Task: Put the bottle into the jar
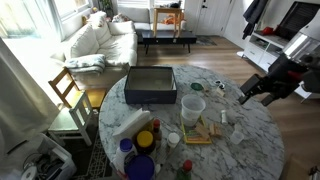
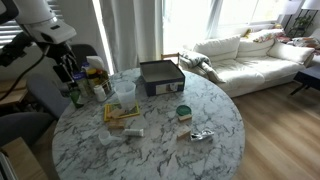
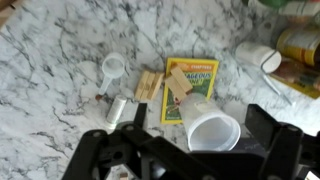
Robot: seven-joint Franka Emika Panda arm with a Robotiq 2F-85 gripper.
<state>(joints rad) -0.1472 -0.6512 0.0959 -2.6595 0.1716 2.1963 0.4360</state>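
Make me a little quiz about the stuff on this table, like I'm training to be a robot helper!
1. True or false: the jar stands upright on the table.
2. The packet next to the jar is: A yellow, B blue, C red.
3. Fill in: the table top's shape is ____.

Key: 1 true; 2 A; 3 round.
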